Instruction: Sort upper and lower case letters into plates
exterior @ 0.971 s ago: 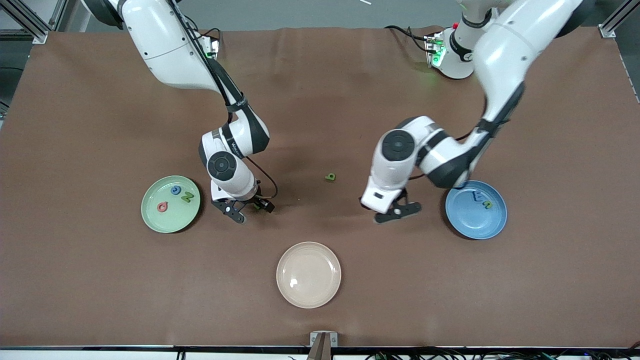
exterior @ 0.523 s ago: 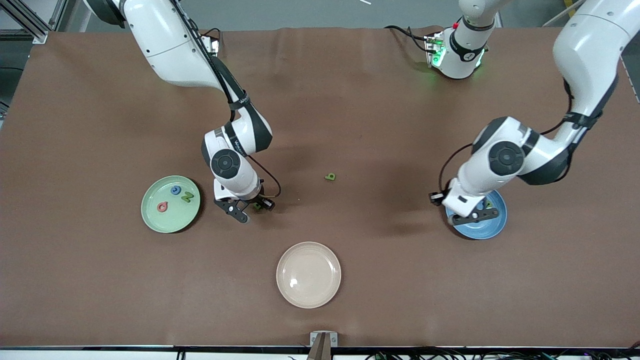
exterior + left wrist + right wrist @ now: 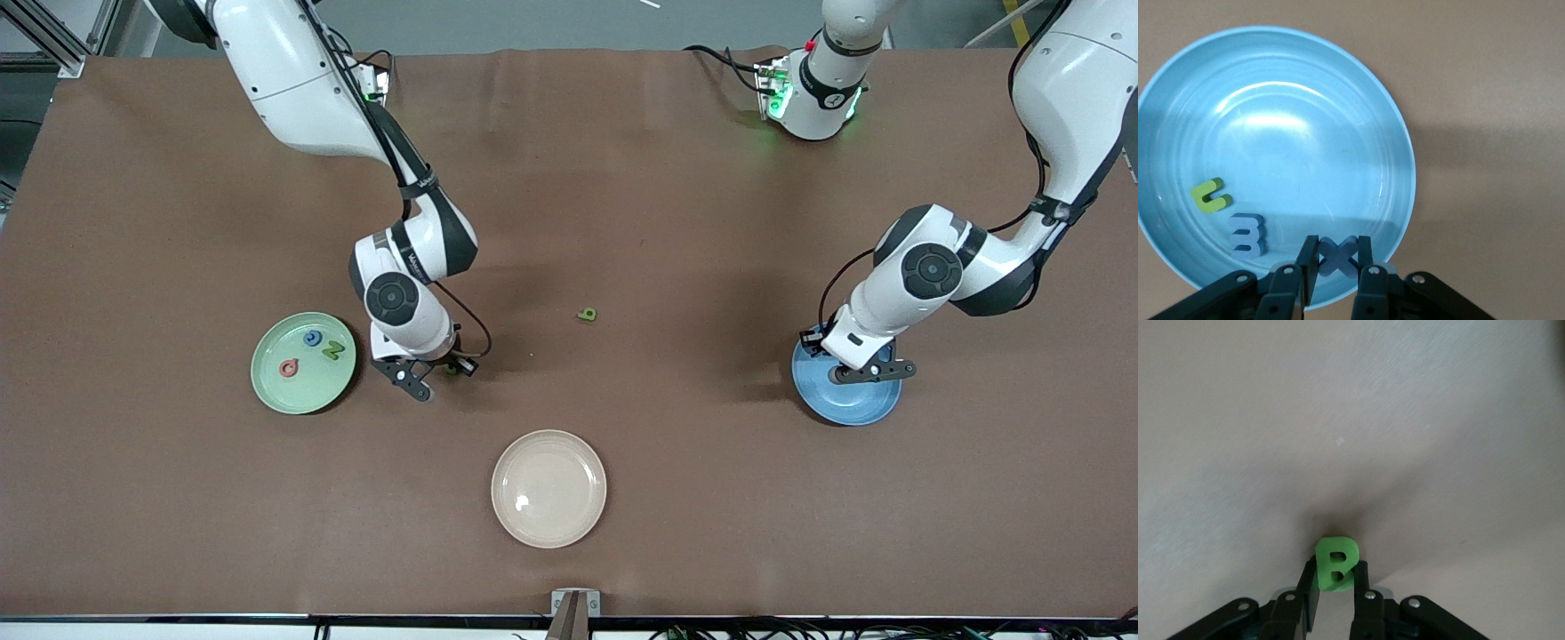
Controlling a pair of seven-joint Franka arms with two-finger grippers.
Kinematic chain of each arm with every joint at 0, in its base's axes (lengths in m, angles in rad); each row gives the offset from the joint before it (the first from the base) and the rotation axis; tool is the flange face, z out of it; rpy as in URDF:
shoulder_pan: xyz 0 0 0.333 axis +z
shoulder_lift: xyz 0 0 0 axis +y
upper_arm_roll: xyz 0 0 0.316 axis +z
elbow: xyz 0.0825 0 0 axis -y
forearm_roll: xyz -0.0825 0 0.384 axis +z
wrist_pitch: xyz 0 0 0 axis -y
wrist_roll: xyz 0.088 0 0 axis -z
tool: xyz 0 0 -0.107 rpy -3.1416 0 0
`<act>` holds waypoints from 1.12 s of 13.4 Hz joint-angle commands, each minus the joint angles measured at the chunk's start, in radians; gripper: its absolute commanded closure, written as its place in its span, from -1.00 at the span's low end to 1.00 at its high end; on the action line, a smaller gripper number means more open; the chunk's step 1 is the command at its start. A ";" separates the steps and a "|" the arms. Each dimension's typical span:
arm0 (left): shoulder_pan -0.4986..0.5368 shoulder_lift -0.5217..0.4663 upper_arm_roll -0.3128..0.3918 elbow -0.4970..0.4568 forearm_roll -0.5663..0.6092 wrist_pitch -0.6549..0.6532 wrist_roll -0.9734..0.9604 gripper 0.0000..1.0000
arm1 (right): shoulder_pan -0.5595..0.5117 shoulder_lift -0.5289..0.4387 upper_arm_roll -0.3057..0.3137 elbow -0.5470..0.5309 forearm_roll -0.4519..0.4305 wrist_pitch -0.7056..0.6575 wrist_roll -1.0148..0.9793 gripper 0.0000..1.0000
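Plates are filling: the left tool (image 3: pixel 861 373), carrying a blue X (image 3: pixel 1338 257), has reached the blue plate (image 3: pixel 845 407), while the right tool (image 3: pixel 429 372) has just clamped a green B (image 3: pixel 1335 563) off the surface (image 3: pixel 178 498), bound by my guess for the green plate.

Cream-beige plate (image 3: pixel 548 488) on brown table (image 3: pixel 711 533), nearest the front camera.

Three plates: one green (image 3: pixel 303 363), one blue (image 3: pixel 1275 167), one beige (image 3: pixel 548 488). Eight letters: three on the green plate, two lying in the blue plate, one X (image 3: pixel 1338 256) and one B (image 3: pixel 1335 563) in gripper jaws, one small green letter (image 3: pixel 586 314) on the table. Two arms.
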 commanded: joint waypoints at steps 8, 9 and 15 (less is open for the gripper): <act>0.041 0.034 0.045 -0.051 0.136 0.097 0.016 0.74 | -0.348 -0.163 0.010 -0.028 -0.016 -0.248 -0.608 0.99; 0.041 0.035 0.045 -0.055 0.136 0.097 0.016 0.72 | -0.377 -0.157 0.010 -0.029 -0.024 -0.243 -0.644 0.99; 0.041 0.046 0.069 -0.058 0.163 0.118 0.016 0.28 | -0.423 -0.131 0.011 -0.114 -0.036 -0.062 -0.716 0.99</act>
